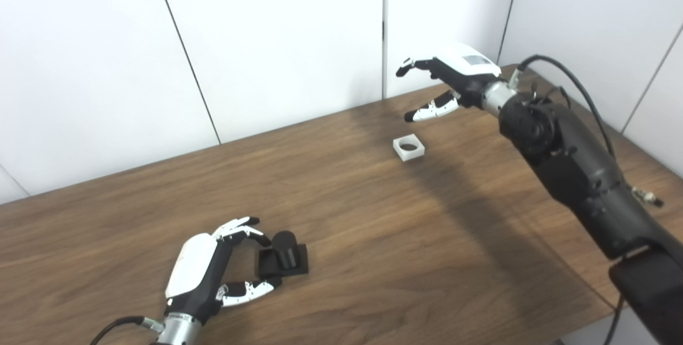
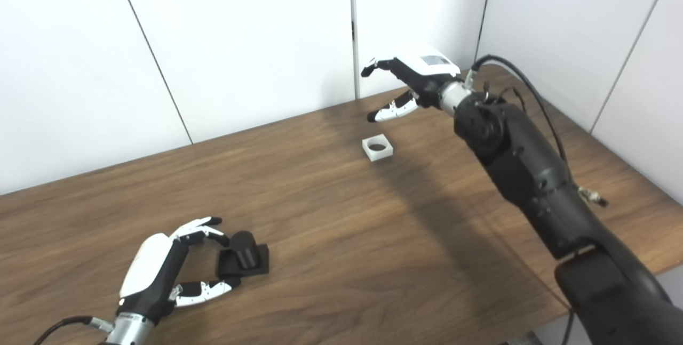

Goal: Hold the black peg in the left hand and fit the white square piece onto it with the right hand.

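Right hand (image 1: 453,81) hovering, fingers spread, holding nothing; white square piece (image 1: 409,147) lying flat on desk (image 1: 373,238) at 7 o'clock from its fingertips, hole facing up. Left hand (image 1: 205,267) spread, cupping around black peg (image 1: 284,257), not gripping; peg standing at its 2 o'clock.

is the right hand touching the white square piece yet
Apart. In the left eye view the right hand hovers open above and behind the white square piece, with bare table plainly visible between its fingertips and the piece.
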`<control>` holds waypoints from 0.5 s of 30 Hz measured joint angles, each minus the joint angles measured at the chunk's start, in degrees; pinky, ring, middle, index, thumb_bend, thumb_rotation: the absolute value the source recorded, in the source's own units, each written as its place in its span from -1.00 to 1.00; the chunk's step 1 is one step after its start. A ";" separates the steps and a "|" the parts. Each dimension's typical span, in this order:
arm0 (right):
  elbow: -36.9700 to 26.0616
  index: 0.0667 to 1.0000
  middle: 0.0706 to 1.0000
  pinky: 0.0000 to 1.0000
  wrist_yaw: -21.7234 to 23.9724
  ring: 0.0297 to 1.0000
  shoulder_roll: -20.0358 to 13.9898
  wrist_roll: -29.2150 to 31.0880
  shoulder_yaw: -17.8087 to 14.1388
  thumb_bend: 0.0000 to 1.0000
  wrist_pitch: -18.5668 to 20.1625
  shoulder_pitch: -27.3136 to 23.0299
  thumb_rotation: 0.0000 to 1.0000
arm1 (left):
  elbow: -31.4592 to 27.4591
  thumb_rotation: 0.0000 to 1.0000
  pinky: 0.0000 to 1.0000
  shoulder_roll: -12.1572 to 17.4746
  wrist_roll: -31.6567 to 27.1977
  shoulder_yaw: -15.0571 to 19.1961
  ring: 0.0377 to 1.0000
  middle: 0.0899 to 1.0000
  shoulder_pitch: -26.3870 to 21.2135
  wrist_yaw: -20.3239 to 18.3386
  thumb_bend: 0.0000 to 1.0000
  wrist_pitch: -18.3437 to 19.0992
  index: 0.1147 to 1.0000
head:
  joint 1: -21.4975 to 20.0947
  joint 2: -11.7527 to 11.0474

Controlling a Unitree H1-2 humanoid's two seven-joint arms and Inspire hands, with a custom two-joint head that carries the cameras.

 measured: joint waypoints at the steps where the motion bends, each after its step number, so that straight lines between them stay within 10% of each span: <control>1: 1.06 0.59 0.77 0.60 1.04 0.83 -0.21 0.55 0.46 0.47 -0.06 -0.82 -0.40 | 0.00 -0.60 0.48 -0.04 -0.01 0.00 0.74 0.66 0.00 0.00 0.44 0.03 0.04 | 0.00 0.00; 15: 4.35 0.64 0.78 0.63 8.55 0.83 -2.22 4.34 3.00 0.57 -0.81 -3.30 -0.14 | -0.02 -0.62 0.49 -0.24 0.09 0.00 0.74 0.66 0.11 0.00 0.44 0.15 0.04 | 0.79 0.88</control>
